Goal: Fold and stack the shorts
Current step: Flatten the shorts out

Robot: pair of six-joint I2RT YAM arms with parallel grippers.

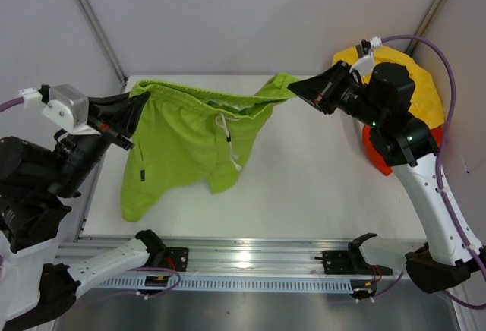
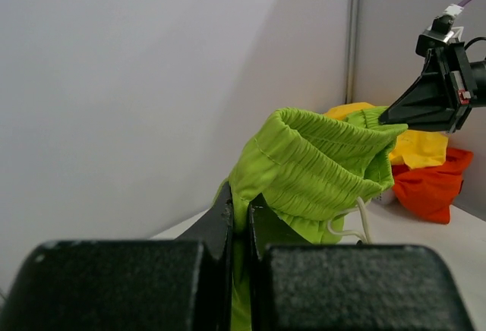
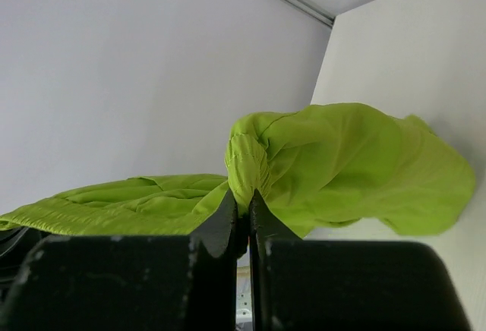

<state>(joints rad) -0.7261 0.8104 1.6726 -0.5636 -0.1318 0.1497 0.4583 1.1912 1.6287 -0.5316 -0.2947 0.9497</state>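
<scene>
Over white table (image 1: 319, 187), between pale grey walls (image 1: 250, 12): lime-green cloth shorts (image 1: 182, 141), strung up by the waistband.
Clamped at one end by left gripper (image 1: 143, 99), at the other by right gripper (image 1: 298, 88), fingers pressed together on cloth; clearest from left wrist, orange-red shorts (image 2: 429, 183) heaped beside yellow cloth (image 2: 419, 149), far right.

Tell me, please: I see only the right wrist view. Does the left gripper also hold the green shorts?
Observer: Yes, the left gripper is shut on the waistband of the green shorts.
Operator: Is the drawstring caught?
Observer: No, the top view shows the white drawstring hanging loose over the front.
Operator: Is other clothing near?
Observer: Orange-red shorts and a yellow cloth lie at the far right, beside the right arm.
</scene>
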